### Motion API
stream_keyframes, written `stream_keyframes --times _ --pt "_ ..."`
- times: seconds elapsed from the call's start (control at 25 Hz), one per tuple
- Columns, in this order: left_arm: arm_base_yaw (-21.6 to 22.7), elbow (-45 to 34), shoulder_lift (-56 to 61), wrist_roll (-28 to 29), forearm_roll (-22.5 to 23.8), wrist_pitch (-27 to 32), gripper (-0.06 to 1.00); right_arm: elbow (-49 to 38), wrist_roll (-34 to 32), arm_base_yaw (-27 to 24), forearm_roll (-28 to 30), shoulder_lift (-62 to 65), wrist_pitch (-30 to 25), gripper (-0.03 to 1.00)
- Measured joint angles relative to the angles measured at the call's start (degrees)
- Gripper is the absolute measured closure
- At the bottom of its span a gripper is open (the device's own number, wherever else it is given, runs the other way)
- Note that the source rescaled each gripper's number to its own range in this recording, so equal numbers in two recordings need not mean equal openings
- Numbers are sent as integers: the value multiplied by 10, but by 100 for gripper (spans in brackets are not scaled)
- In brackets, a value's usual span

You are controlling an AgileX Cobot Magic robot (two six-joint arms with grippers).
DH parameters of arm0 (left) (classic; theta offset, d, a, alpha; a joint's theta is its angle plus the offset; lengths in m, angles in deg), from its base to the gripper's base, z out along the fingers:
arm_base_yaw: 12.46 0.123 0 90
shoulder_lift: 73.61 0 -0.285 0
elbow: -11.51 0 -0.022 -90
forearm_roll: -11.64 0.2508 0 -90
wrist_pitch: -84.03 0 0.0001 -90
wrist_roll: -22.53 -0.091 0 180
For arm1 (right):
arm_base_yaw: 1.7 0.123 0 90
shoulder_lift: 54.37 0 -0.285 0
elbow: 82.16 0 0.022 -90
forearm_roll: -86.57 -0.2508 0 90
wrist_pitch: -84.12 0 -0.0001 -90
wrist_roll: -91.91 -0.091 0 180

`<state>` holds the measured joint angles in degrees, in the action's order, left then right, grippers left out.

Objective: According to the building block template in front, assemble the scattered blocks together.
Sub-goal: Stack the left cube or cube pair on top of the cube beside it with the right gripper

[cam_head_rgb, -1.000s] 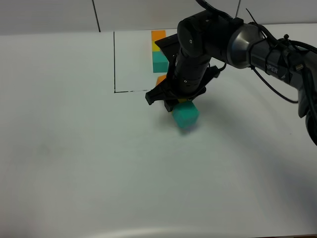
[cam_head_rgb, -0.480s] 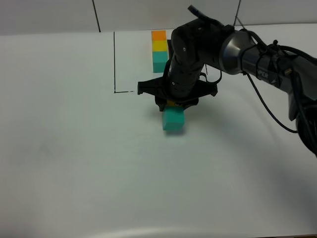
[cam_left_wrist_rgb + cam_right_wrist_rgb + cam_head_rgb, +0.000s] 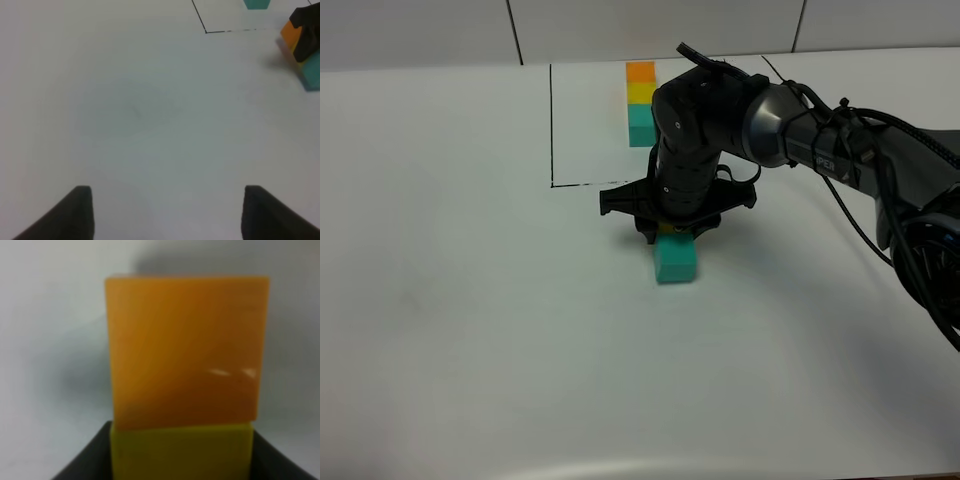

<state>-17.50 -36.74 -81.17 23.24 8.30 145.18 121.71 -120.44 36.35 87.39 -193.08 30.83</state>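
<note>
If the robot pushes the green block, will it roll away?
Probably not. The teal block is a flat-sided cube held just above the white table by the right gripper, so if set down it would likely slide, not roll. It looks matte and plain, perhaps light, and low enough that tipping seems unlikely.

looks like a robotics lab / test bench, not a home or shop. evidence: plain white table (image 3: 470, 330) w/ nothing domestic on it, pale panelled wall (image 3: 660, 25) behind w/ dark seams. thin black lines (image 3: 552, 120) drawn straight onto the tabletop, marking a work zone, typical of a staged exp setup. black industrial robot arm (image 3: 800, 115) w/ loose cabling along it reaches over the surface. only props are small coloured foam cubes: a template row (image 3: 640, 100) inside the marked zone, plus a second orange-yellow-teal row held by the right gripper.
</note>
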Motion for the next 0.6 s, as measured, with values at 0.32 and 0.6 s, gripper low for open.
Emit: stream_keyframes --times 0.32,0.6 --pt "0 0 0 0 0 0 60 0 -3 0 1 -14 -9 96" --pt "0 0 0 0 0 0 60 0 -9 0 1 -14 -9 96"
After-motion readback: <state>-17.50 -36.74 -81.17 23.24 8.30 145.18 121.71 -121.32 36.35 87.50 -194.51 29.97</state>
